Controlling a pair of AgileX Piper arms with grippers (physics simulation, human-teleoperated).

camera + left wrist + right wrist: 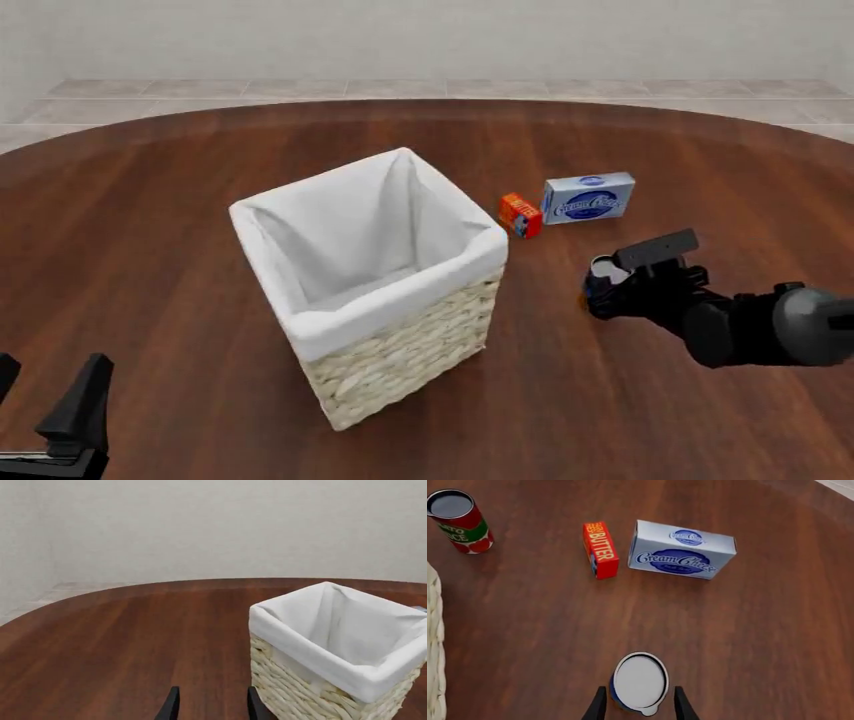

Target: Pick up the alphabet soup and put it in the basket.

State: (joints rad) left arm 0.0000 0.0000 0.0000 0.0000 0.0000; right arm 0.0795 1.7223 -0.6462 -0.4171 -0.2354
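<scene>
The alphabet soup can (640, 681) stands upright on the table, its silvery-white top facing the right wrist camera. My right gripper (639, 706) is open with one finger on each side of the can, close to it. In the front view the can (606, 268) shows only as a pale spot just beyond the right gripper (601, 288), to the right of the basket (400, 350). The basket stands upright at mid-table, and the part of its white lining that shows holds nothing. My left gripper (47, 400) is open and empty at the near left; in its wrist view (212, 707) the basket (300, 690) is close by.
A small orange-red butter box (519, 214) (600, 550) and a blue-and-white cream cheese box (589, 197) (680, 550) lie beyond the soup can. A red tomato can (457, 520) stands further off, near the basket's wall (432, 655). The round table's far edge (200, 581) curves across the back.
</scene>
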